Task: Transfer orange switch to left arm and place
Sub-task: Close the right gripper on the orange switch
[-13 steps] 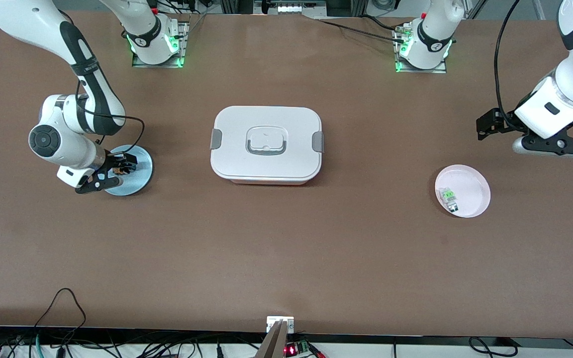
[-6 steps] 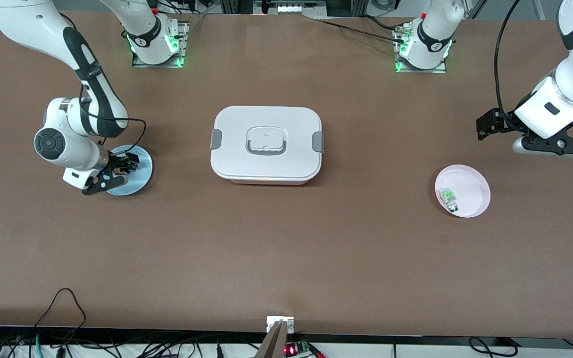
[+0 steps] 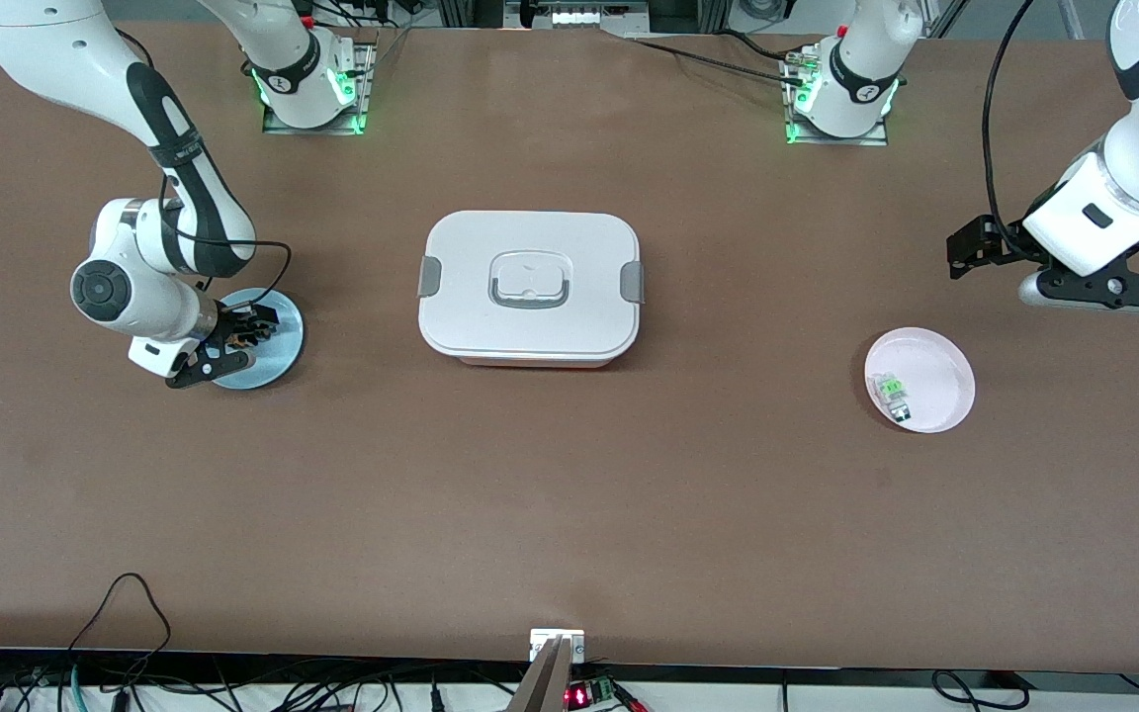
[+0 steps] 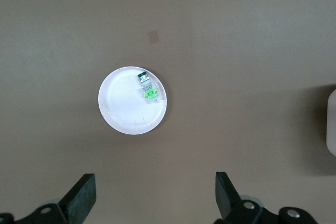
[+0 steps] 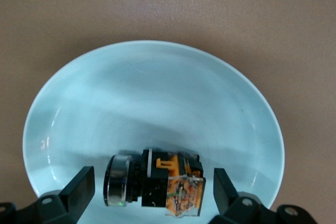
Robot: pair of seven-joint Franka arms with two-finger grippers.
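Orange switch (image 5: 153, 183) lying on its side on the blue plate (image 5: 157, 93) at the right arm's end of the table, long axis running across the gap from one finger to the other. Right gripper (image 5: 152, 195) directly over it, low above the plate, jaws spread wide, 2 fingertips flanking both ends, nothing held yet. White box (image 3: 529, 287) mid-table, well apart. Pink plate (image 3: 935, 381) with a green component (image 3: 893, 392) at the other end; left gripper (image 4: 155, 200) waiting high over bare table beside that plate, likewise wide open and empty. Clearly the right arm's pick.
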